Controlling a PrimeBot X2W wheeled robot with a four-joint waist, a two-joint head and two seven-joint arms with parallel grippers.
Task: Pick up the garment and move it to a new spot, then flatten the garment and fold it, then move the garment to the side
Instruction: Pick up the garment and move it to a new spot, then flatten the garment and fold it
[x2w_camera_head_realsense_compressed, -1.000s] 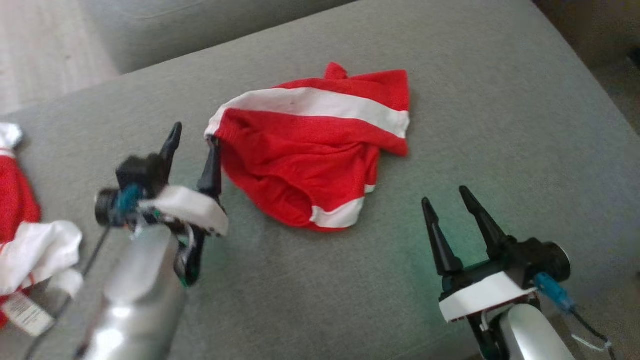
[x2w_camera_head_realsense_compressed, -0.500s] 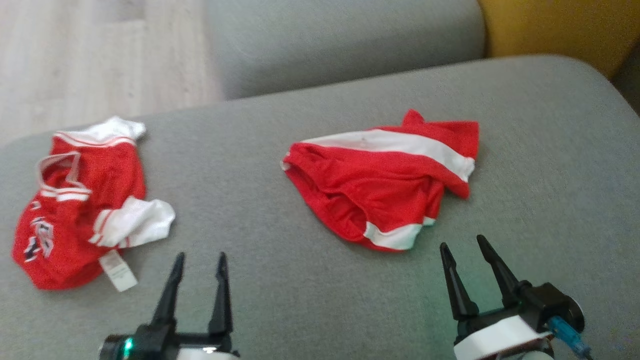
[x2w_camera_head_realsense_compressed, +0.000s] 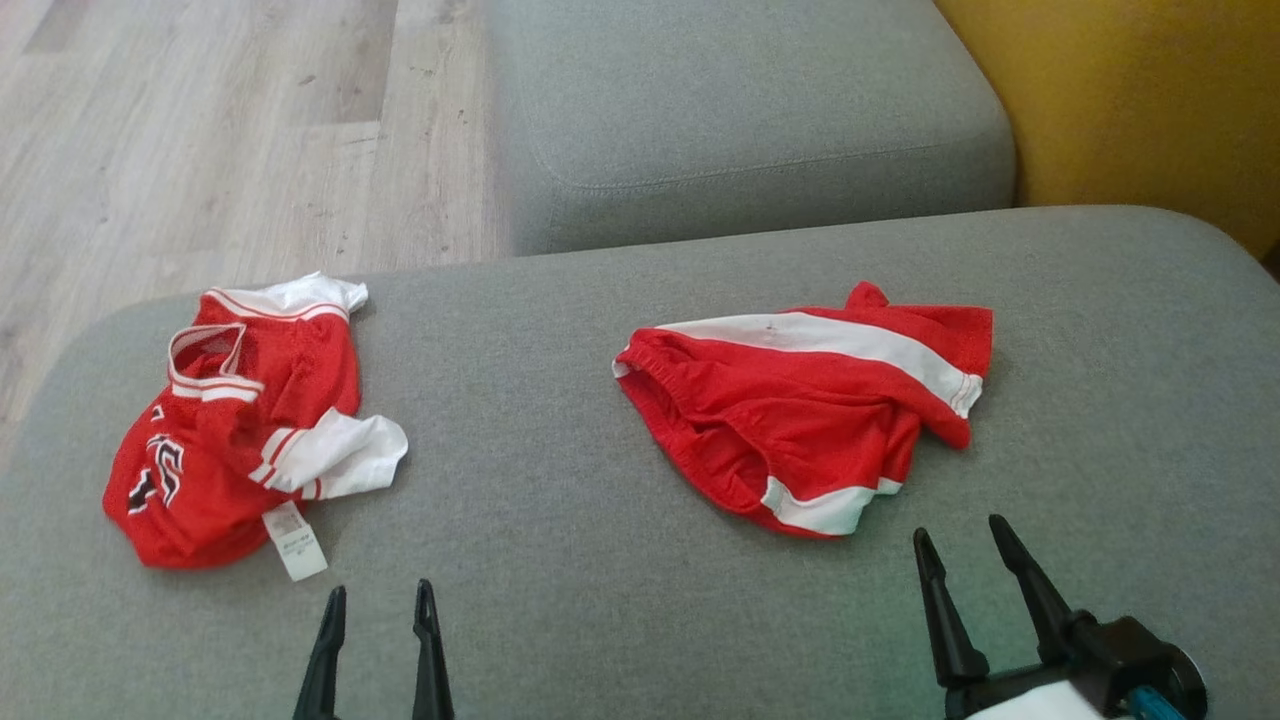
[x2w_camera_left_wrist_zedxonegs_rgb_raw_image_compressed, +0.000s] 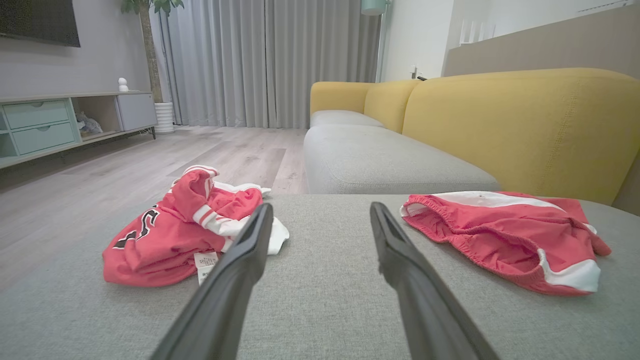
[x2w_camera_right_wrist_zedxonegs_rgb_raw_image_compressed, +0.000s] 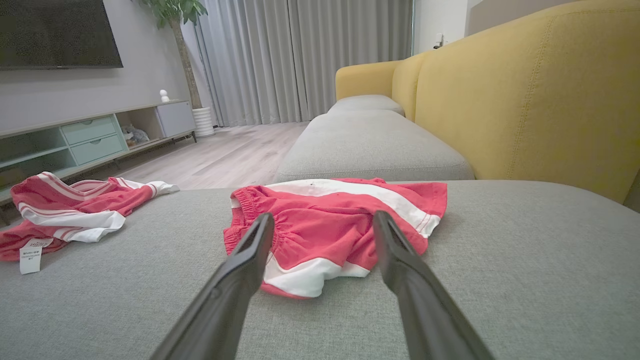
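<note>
Two empty claws, the left claw and the right claw, stand spread wide at the near edge of the grey sofa cushion, seemingly clear of the rumpled red shorts, which lie right of centre awaiting flattening, well apart from the jersey at left.

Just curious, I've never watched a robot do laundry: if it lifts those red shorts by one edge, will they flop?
Probably yes: the shorts lie crumpled in soft folds on the cushion. Likely light, since the cloth looks thin. Pushed, they would probably bunch up on that textured grey fabric rather than slide.
</note>
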